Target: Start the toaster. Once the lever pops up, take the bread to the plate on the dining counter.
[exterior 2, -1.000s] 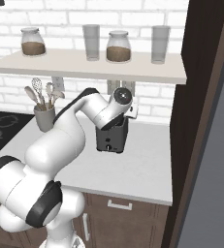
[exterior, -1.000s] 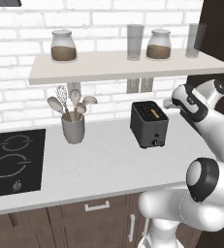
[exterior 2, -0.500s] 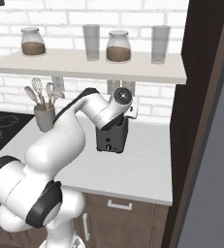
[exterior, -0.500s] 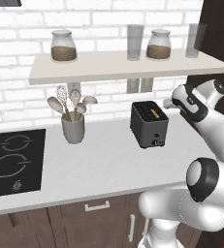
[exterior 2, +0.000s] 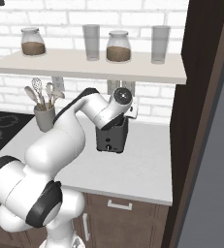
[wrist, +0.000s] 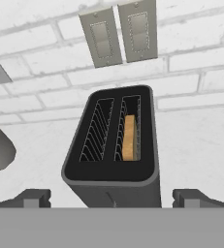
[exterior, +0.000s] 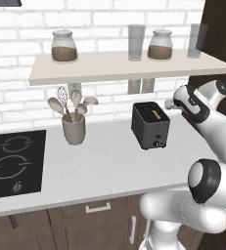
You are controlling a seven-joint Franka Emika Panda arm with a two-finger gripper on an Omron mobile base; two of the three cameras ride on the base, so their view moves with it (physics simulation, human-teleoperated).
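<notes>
with the jaws spread fully wide and holding nothing, i see the gripper [wrist: 111, 196] above the toaster [wrist: 114, 145], touching nothing. bread [wrist: 129, 137] sits in its right slot, on the worktop [exterior: 109, 163] near the wall.

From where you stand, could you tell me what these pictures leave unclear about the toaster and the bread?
- Toaster: in the right base view the arm covers its top and slots.
- Toaster's lever: hand view, the low front face is cut off by the bottom edge; left base view, too small to judge its position.
- Bread: its lower part is hidden inside the slot.
</notes>
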